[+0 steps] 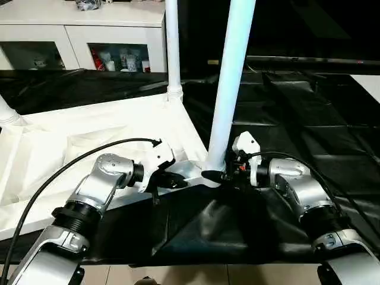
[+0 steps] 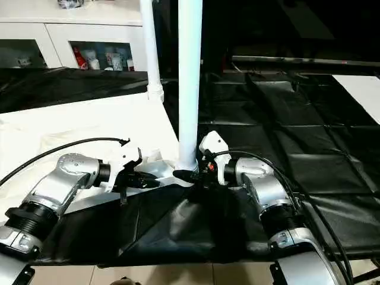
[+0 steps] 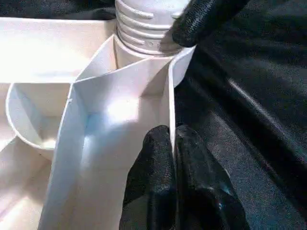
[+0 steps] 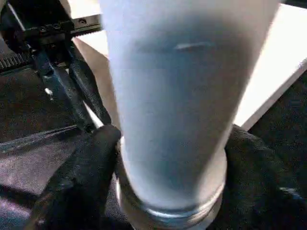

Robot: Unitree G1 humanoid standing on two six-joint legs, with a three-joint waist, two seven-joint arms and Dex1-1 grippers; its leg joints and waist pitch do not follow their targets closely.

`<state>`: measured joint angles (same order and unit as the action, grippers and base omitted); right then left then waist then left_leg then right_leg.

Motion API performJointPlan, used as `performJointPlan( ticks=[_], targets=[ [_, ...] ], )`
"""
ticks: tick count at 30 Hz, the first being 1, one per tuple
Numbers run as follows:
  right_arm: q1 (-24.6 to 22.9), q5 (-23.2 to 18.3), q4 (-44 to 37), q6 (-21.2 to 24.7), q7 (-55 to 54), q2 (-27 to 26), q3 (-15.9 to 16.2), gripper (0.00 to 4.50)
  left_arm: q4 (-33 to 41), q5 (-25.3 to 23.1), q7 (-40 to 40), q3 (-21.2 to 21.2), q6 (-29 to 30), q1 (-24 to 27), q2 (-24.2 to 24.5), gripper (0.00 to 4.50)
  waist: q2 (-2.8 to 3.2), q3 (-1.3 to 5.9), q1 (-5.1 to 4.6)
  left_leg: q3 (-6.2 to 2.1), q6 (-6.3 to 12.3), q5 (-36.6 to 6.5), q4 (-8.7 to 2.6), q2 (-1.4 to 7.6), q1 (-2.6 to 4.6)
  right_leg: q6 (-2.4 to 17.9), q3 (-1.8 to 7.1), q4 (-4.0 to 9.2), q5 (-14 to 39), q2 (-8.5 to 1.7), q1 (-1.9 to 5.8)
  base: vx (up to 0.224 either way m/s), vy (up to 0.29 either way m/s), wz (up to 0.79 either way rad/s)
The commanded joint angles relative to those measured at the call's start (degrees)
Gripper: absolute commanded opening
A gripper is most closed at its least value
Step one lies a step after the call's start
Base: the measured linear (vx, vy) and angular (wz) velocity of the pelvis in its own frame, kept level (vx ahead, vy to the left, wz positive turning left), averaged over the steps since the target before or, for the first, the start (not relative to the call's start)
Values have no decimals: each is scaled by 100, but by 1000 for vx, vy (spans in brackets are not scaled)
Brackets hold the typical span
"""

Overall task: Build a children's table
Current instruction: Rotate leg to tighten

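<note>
Silver forearms nearest, one low on each side. Left gripper (image 3: 171, 136) closed tight, pinching the thin rim wall of the upturned white plastic rectangular tabletop (image 1: 89, 136) just beside its near corner socket. Right gripper (image 1: 215, 176) spread wide around the ribbed foot of the long white tapered tube leg (image 1: 231, 83) standing upright in that socket, with black fingers (image 4: 91, 158) on either side and seemingly pressed against it.

Tabletop lying underside up on the crumpled black plastic sheet (image 1: 309, 119), with its near corner between the two grippers.

Likely troubles:
- Leg perhaps not fully seated, since ribbing still shows above the socket. Could lean or pop out if released too soon.
- Pinch on so thin a wall could slip, letting the tabletop twist or skate on the slick sheet during any turn or push on the leg.
- Wide grip on a smooth taper could slide upward instead of driving the leg down.

Round about: second white tube leg (image 1: 172, 47) upright at the far corner, and the base of a third white leg (image 1: 7, 113) at the left edge. White cabinet with glass doors (image 1: 77, 35) well behind. Black cable (image 1: 59, 172) looping over the left forearm, near the rim and apt to snag. Loose folds of sheet bunched under the near corner, likely to hamper a flat seat.
</note>
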<state>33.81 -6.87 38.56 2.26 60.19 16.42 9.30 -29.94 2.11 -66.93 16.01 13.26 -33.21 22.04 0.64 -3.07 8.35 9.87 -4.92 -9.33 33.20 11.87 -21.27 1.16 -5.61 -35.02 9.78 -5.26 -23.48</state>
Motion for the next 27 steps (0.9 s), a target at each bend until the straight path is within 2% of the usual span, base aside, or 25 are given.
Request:
performJointPlan(
  ticks=[1,3,5,6,8,9,11,12,13,15,16,18,19,21,22,23,24,25,27],
  targets=[
    [67,134,216,-80,-305,-107,37,301,166,97,57,-46,-151,-106,-91,0,-43,414,-34,-4,241,-1242,-355,137,53,1072,290,411,1376,-332,324,0,0,0],
    [79,220,316,-151,-492,-137,20,282,112,55,141,-48,-143,-116,-103,0,-38,405,-50,-9,200,-1314,-366,132,58,1042,288,430,1515,-337,320,0,0,0],
    [170,451,746,-156,-1415,-309,-91,279,-143,-41,582,-136,-54,-210,-254,0,-21,389,-80,-7,134,-1387,-375,125,66,1012,293,451,1661,-334,294,0,0,0],
    [211,510,923,-151,-1872,-414,-165,277,-306,-104,862,-183,-15,-289,-352,0,-27,384,-102,-21,23,-1537,-387,115,84,910,282,481,1998,-341,300,0,0,0],
    [254,499,1074,-116,-2325,-548,-282,275,-478,-176,1170,-226,28,-377,-457,0,-26,390,-117,-33,-27,-1590,-394,111,106,844,284,503,2138,-354,300,0,0,0],
    [325,404,1245,-19,-2960,-767,-491,274,-753,-251,1715,-335,127,-536,-638,0,-18,383,-137,-28,-19,-1597,-397,115,100,832,292,507,2084,-345,290,0,0,0],
    [325,404,1245,-19,-2960,-767,-491,274,-753,-251,1715,-335,127,-536,-638,0,-21,378,-154,-28,-29,-1663,-400,106,113,821,288,520,2138,-338,281,0,0,0],
    [491,223,1504,166,-3853,-1232,-747,274,-1227,-327,2632,-504,211,-841,-992,0,-21,374,-185,-9,12,-1633,-395,100,89,842,305,531,2081,-336,274,0,0,0],
    [552,184,1590,209,-4131,-1395,-801,274,-1366,-349,2876,-536,226,-937,-1104,0,-7,379,-168,-27,-36,-1641,-389,91,116,838,295,529,2116,-335,260,0,0,0],
    [611,196,1665,137,-4227,-1538,-784,274,-1454,-376,3007,-541,208,-999,-1183,0,-26,398,-170,-32,-51,-1601,-396,98,114,844,285,521,2050,-343,292,0,0,0],
    [644,216,1673,50,-4143,-1659,-720,274,-1473,-378,3000,-525,201,-1028,-1240,0,-17,388,-176,-31,-22,-1625,-401,102,91,829,285,525,2014,-346,291,0,0,0],
    [675,224,1686,-57,-4007,-1761,-668,274,-1511,-379,2993,-519,184,-1061,-1290,0,-34,403,-183,-25,32,-1577,-395,95,73,825,286,512,1871,-346,310,0,0,0],
    [679,235,1643,-182,-3832,-1826,-602,329,-1503,-369,2902,-494,155,-1066,-1319,0,-37,402,-182,-24,65,-1535,-394,100,72,857,289,502,1778,-346,312,0,0,0],
    [678,192,1593,-252,-3629,-1850,-592,343,-1471,-363,2794,-466,138,-1051,-1323,0,-38,394,-183,-18,117,-1525,-392,100,70,892,288,501,1776,-349,315,0,0,0],
    [671,152,1487,-315,-3262,-1761,-573,349,-1354,-319,2502,-405,91,-979,-1272,0,-43,389,-186,-19,131,-1555,-395,100,67,883,285,507,1814,-348,318,0,0,0],
    [668,173,1436,-347,-3075,-1668,-544,349,-1291,-298,2346,-372,52,-935,-1228,0,-74,389,-190,-19,151,-1567,-397,100,64,868,281,513,1860,-348,325,0,0,0],
    [666,197,1408,-370,-2975,-1609,-521,373,-1259,-286,2257,-353,25,-911,-1202,0,-51,390,-188,-21,176,-1532,-393,105,58,860,287,511,1873,-355,326,0,0,0],
    [666,197,1408,-370,-2975,-1609,-521,381,-1259,-286,2257,-353,25,-911,-1202,0,-53,389,-190,-23,177,-1515,-396,109,56,867,285,505,1846,-351,328,0,0,0],
    [661,255,1300,-451,-2449,-1235,-414,386,-1095,-225,1770,-241,-256,-755,-1027,0,-72,398,-191,-22,207,-1466,-386,110,38,901,282,488,1764,-355,350,0,0,0]
  ],
)
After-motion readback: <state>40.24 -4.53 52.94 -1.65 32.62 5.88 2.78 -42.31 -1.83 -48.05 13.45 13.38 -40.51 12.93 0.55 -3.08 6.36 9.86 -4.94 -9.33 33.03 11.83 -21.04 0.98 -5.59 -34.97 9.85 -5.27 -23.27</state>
